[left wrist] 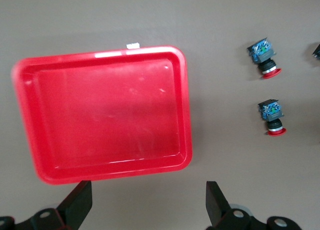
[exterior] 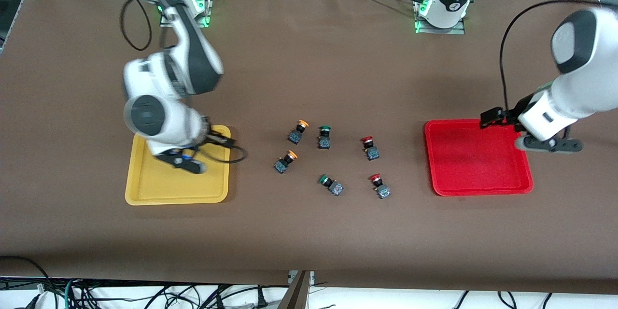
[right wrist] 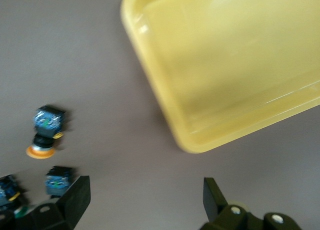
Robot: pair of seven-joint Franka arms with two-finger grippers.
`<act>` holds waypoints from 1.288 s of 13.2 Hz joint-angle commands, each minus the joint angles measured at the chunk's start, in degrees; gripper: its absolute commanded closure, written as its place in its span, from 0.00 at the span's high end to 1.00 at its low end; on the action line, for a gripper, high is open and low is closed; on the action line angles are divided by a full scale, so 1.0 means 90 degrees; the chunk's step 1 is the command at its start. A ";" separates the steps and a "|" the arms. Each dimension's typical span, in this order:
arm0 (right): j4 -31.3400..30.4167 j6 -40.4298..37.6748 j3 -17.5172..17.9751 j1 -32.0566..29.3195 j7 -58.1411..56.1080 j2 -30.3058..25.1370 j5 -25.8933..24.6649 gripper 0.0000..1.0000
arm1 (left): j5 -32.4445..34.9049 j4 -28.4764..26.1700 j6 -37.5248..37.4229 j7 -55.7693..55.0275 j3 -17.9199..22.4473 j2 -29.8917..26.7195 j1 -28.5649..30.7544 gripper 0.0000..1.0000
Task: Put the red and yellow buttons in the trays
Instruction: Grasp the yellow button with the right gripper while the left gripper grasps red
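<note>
Two yellow-capped buttons (exterior: 298, 132) (exterior: 286, 161) and two red-capped buttons (exterior: 370, 147) (exterior: 380, 185) lie on the table between the trays. The yellow tray (exterior: 145, 188) is at the right arm's end and the red tray (exterior: 478, 159) at the left arm's end; neither holds a button. My right gripper (exterior: 190, 161) hangs open and empty over the yellow tray; its wrist view (right wrist: 145, 200) shows bare table between its fingers, the tray's corner (right wrist: 200, 130) and a yellow button (right wrist: 45, 132). My left gripper (exterior: 550, 144) hangs open and empty by the red tray's edge; its wrist view (left wrist: 149, 202) shows the tray (left wrist: 30, 140) and both red buttons (left wrist: 265, 57) (left wrist: 272, 117).
Two green-capped buttons (exterior: 324, 136) (exterior: 331, 184) lie among the others, one beside the farther yellow one, one beside the nearer red one. The brown table (exterior: 309, 231) stretches wide around the trays. Cables hang off both wrists.
</note>
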 commanded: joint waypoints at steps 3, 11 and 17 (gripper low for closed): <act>0.0069 0.1378 -0.0081 0.0933 0.1439 0.0876 0.0441 1.00 | -0.0296 0.0552 0.0692 0.0106 -0.0053 0.1150 -0.0545 1.00; 0.0079 0.2406 -0.0081 0.1656 0.1831 0.1687 0.0677 1.00 | -0.0510 0.0572 0.4916 0.0039 -0.0161 0.2977 -0.1316 1.00; 0.0030 0.2338 -0.0091 0.1745 0.1646 0.1678 0.0677 0.00 | -0.0727 0.1451 0.5792 -0.0743 -0.0112 0.3916 -0.1884 0.95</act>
